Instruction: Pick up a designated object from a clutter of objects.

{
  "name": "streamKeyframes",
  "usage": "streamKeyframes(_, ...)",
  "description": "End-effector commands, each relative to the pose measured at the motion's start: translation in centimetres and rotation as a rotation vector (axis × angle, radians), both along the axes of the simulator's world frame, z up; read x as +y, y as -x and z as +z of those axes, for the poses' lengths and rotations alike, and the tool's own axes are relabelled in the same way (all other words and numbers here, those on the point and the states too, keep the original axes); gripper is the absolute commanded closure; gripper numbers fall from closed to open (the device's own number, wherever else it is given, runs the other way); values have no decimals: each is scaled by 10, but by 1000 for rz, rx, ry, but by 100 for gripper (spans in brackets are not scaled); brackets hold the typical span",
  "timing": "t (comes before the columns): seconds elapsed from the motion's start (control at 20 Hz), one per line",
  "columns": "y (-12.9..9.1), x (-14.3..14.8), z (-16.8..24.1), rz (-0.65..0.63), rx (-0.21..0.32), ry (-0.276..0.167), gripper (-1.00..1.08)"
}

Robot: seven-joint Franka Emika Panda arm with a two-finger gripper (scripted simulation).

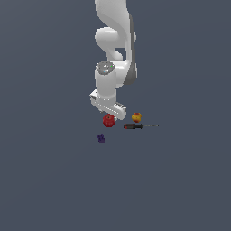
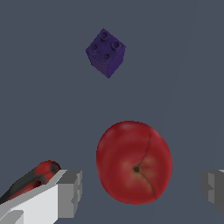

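Hovering low over the clutter, the pincer (image 2: 141, 192) is sitting spread wide, one finger (image 2: 65, 194) showing on one side of the wrist view and the other finger (image 2: 214, 190) on the far side, with the dark-red apple (image 2: 134, 162) lying squarely between them and touching neither. That framing is telling us the arm is lining up for a straddling grasp, fingers set to close across the fruit's widest part, dimple facing up at the camera. In the exterior view the apple (image 1: 108, 120) is resting on the table (image 1: 54, 180) right under the hand, with the yellow-orange fruit (image 1: 136, 117) near on the exterior view's right and the screwdriver (image 1: 133, 126) lying just below that fruit, shaft pointing away to the right. Watch that screwdriver handle (image 2: 30, 181): it is peeking out just behind one finger, so room there is looking tight. The purple studded block (image 2: 106, 52) is sitting well apart, out of the way. Bare grey table is showing in the gaps beside the apple, so a straight descent looks feasible.
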State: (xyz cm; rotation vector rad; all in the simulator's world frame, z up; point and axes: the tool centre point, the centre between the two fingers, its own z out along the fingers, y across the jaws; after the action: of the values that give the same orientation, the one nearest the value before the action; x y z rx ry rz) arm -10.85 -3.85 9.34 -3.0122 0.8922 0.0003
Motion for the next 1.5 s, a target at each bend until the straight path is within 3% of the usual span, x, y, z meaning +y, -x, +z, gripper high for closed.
streamKeyframes(0.0, 1, 0, -5, -1, 0, 0, -92)
streamKeyframes(0.7, 2, 0, -44, -3, 0, 0, -92)
streamKeyframes(0.75, 2, 0, -44, -3, 0, 0, 108)
streamKeyframes(1.45, 1, 0, -40, -2, -2, 0, 108)
